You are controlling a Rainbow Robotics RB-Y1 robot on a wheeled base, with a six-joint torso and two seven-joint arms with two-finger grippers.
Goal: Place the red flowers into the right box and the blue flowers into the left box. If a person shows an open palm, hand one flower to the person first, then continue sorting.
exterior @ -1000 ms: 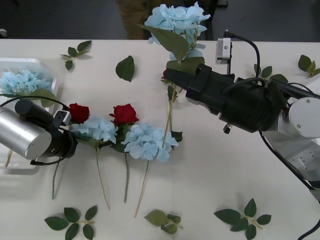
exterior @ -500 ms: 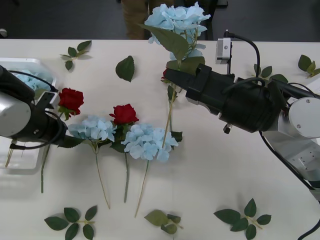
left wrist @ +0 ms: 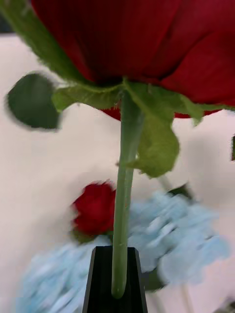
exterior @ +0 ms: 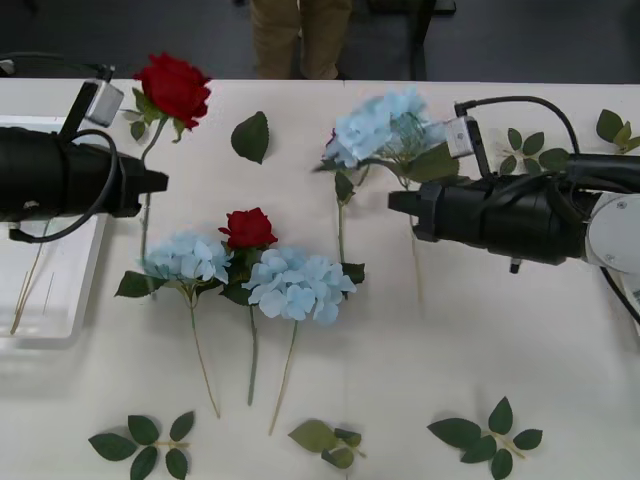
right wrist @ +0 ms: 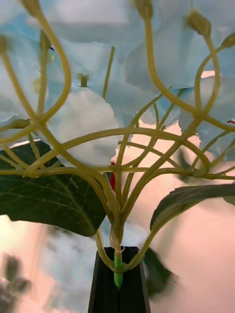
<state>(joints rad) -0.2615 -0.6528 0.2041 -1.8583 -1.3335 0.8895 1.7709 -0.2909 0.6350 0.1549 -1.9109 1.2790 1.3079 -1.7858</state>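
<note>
Your left gripper (exterior: 150,182) is pinching a rose (exterior: 175,86) by its stem, above the table beside the left box (exterior: 75,300). Your right gripper (exterior: 400,202) is clamping a hydrangea (exterior: 385,125) mid-table. Both thin stems, probably, are risking to slip or swing while crossing.

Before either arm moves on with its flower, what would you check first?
1. Left claw shut on the red rose stem: ok.
2. Right claw shut on the blue hydrangea stem: ok.
3. Both flowers lifted off the table: ok.
4. Room in the left box: ok.
5. Right box free: cannot tell.
6. Open palm from a person: cannot tell.
</note>
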